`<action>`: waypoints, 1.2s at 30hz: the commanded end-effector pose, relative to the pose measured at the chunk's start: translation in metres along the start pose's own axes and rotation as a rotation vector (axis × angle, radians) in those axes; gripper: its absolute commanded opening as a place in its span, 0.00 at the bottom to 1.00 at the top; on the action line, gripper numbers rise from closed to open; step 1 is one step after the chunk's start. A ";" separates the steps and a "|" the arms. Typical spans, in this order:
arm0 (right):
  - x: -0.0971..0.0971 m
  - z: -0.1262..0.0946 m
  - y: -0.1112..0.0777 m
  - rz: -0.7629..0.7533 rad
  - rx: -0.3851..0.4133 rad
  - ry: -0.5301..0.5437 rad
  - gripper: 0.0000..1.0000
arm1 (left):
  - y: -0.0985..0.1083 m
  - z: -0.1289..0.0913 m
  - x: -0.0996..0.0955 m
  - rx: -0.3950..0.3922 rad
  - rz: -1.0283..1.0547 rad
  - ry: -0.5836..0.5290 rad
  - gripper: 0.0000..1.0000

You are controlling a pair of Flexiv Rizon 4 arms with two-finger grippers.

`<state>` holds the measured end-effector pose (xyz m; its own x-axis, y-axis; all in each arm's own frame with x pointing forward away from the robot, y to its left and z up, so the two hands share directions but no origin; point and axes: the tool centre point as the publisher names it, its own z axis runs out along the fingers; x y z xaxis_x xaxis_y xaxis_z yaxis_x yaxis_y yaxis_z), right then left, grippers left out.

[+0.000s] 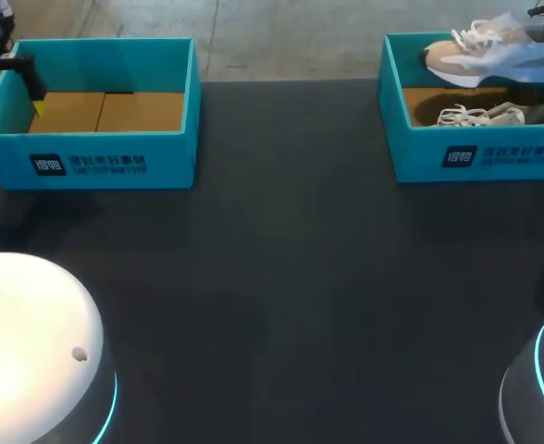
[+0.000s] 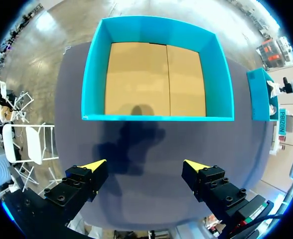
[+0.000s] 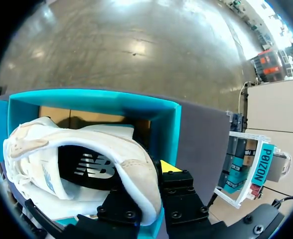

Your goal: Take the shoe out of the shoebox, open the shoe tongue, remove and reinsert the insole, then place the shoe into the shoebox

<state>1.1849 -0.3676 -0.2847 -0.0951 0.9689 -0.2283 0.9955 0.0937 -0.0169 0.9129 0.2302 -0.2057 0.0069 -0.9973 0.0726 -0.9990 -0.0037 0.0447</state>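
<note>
Right fingers are clamped on the heel collar of the white and beige low-top sneaker. One finger is outside the collar and the other is hidden inside the opening, so I only see one yellow tip.

In the head view the sneaker hangs above the back half of the right-hand teal cardboard shoebox, at the worktop's far right. It's sole down and about level. Its long axis runs left-right along the box's long side, with the toe toward my left and the heel at the fingers on the right.

In the right wrist view I'm looking down into the shoe mouth. The dark insole sits inside.

A second beige sneaker with white laces lies on that box's brown floor. It's also lengthwise, with the laces toward the left end, and it's apart from the held one.

Left fingers are spread wide with nothing between them. They hover over the dark grey worktop at the left end of the left-hand teal cardboard shoebox. In the left wrist view that box sits just ahead of the tips, showing only its bare brown cardboard floor with a centre seam.

The two boxes are well apart, at opposite far corners of the worktop.
</note>
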 end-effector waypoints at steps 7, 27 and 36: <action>0.000 0.014 0.010 0.014 0.074 0.018 0.00 | 0.000 0.000 0.000 0.000 0.000 -0.002 1.00; 0.012 0.032 0.007 0.029 0.097 0.014 0.00 | 0.000 0.000 0.000 0.000 0.000 -0.002 1.00; 0.018 0.033 0.008 0.052 0.092 -0.005 0.00 | 0.000 0.000 0.000 0.000 0.000 -0.002 1.00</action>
<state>1.1822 -0.3577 -0.3201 -0.0503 0.9723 -0.2284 0.9987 0.0471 -0.0192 0.9129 0.2302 -0.2056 0.0069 -0.9974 0.0724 -0.9990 -0.0037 0.0447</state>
